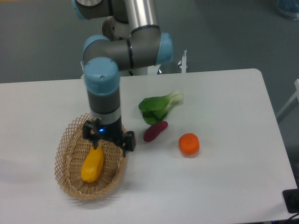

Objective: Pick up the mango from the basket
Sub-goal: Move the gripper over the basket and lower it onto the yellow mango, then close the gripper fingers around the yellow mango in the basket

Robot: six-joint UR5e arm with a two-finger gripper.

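Observation:
The yellow-orange mango (92,164) lies lengthwise in the tan wicker basket (70,183) at the table's front left. My gripper (109,142) hangs over the basket's upper right part, just above the mango's far end. Its two dark fingers (129,141) stand spread apart, open, with nothing between them. The arm's wrist covers the basket's far rim.
A purple vegetable (155,131) lies to the right of the basket. A leafy green vegetable (160,106) sits behind it. A round orange fruit (189,143) rests farther right. The table's right edge runs at the far right.

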